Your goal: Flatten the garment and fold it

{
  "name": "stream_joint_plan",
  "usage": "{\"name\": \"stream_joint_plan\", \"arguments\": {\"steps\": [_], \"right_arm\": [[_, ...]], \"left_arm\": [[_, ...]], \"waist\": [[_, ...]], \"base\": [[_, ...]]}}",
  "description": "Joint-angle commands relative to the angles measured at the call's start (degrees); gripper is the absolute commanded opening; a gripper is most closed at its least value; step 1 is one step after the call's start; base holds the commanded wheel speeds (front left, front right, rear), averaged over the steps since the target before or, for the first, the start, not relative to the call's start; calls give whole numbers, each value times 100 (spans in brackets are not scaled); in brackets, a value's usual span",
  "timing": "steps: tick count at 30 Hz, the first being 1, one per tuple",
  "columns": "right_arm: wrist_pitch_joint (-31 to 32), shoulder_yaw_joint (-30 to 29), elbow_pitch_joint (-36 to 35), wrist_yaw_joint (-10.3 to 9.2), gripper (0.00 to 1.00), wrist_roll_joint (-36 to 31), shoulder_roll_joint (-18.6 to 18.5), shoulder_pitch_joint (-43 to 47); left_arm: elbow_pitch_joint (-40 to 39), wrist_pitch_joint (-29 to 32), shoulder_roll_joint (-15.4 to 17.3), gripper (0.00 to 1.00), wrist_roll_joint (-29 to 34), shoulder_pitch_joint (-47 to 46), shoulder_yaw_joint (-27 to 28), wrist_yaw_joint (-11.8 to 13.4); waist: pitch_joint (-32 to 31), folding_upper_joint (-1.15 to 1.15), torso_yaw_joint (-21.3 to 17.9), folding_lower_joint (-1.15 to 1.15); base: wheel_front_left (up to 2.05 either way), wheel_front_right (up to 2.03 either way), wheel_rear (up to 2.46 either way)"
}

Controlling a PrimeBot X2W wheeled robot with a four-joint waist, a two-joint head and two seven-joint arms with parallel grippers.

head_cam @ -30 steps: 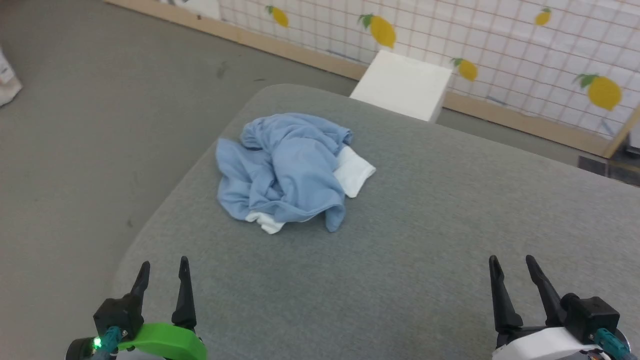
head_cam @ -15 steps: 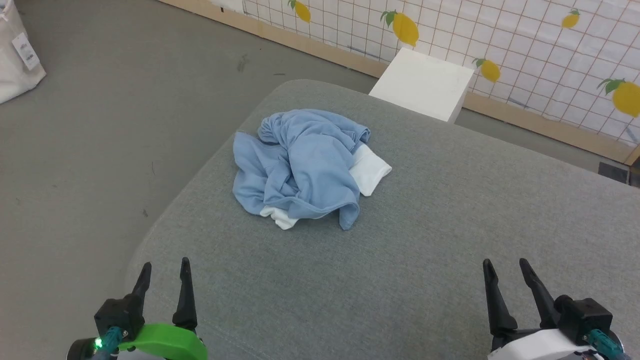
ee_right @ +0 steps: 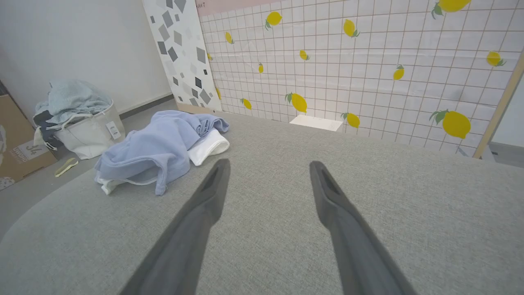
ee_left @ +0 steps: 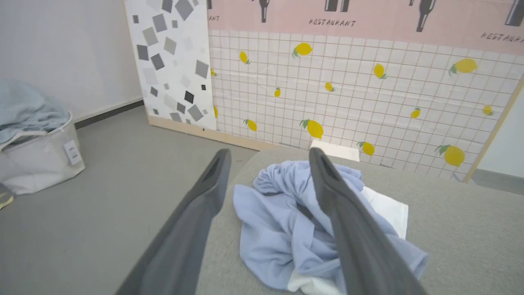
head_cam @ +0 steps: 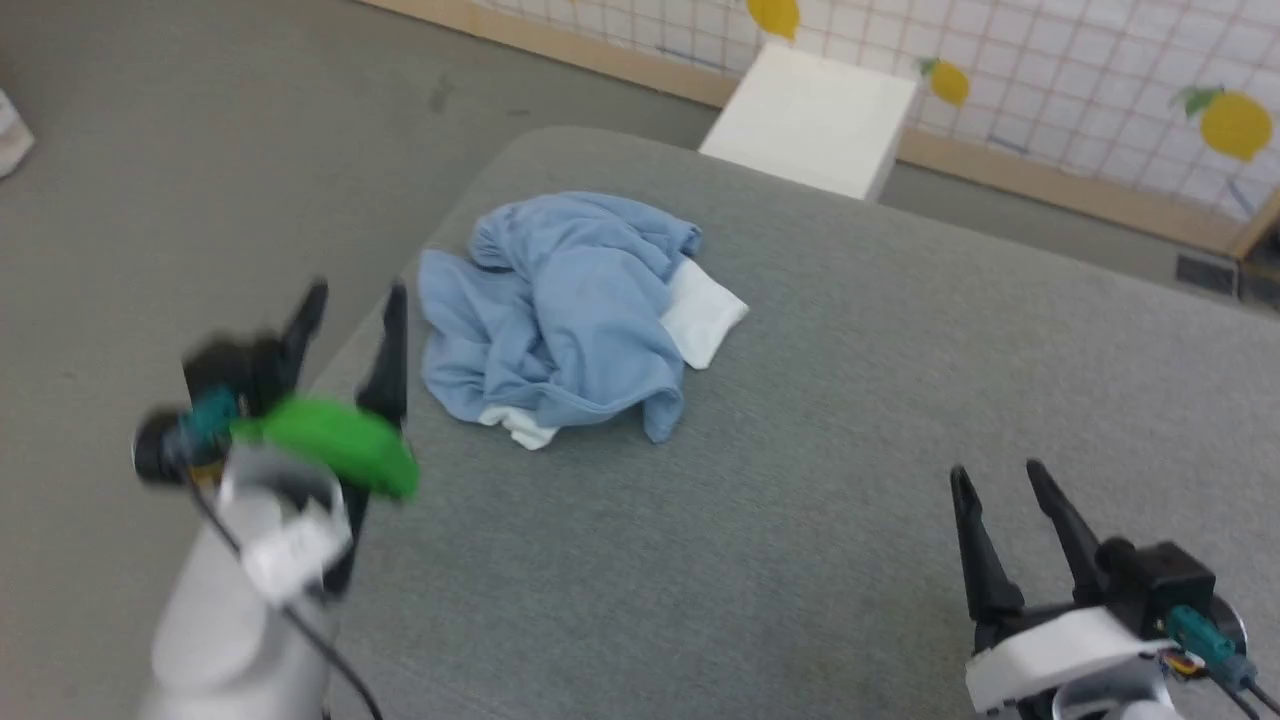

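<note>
The garment (head_cam: 570,315) is a light blue knit shirt with white parts, lying crumpled in a heap on the grey cushioned surface (head_cam: 820,450), toward its far left. My left gripper (head_cam: 355,292) hovers open just left of the heap, near the surface's left edge, fingers apart and empty. Through the left wrist view the garment (ee_left: 278,221) lies right ahead of the spread fingers (ee_left: 204,196). My right gripper (head_cam: 995,475) stands open and empty at the near right, well away from the shirt. The right wrist view has the garment (ee_right: 159,149) off to the left.
A white box (head_cam: 810,120) stands past the surface's far edge, against a lemon-patterned tiled wall (ee_left: 368,90). A white laundry basket (ee_right: 88,133) heaped with clothes sits on the floor at the left, beside a cardboard box (ee_right: 18,143). Grey floor (head_cam: 150,200) lies to the left.
My left gripper has risen and moved forward, from the near left edge up beside the garment, staying open. The right gripper shifted only slightly. The head camera also moved a little.
</note>
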Motion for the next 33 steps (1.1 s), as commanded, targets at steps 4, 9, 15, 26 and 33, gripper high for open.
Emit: {"name": "stream_joint_plan", "arguments": {"steps": [4, 9, 15, 26, 33], "right_arm": [[144, -2, -223, -9, 100, -180, 2, -269], [258, -47, -422, -9, 100, -293, 2, -376], [254, -142, -578, -9, 100, -318, 2, -374], [218, -232, -747, -9, 100, -345, 2, -485], [179, -201, -658, -9, 100, -314, 2, -570]], "left_arm": [[852, 679, 145, 100, -464, -1158, -227, -122], [1849, 2199, 323, 100, -1227, -2298, -515, -142], [2601, 4029, 530, 100, -1755, -3024, -911, -144], [3396, 4974, 650, 100, -1448, -3125, -1400, 53], [3518, 4373, 553, 0, -1616, -2977, -1249, 74]], "waist": [[604, 21, -581, 0], [1054, 21, -1040, 0], [1490, 21, -1431, 0], [1860, 21, -1580, 0], [1857, 21, -1440, 0]], "base": [[0, 0, 0], [0, 0, 0], [0, 0, 0], [0, 0, 0], [0, 0, 0]]}}
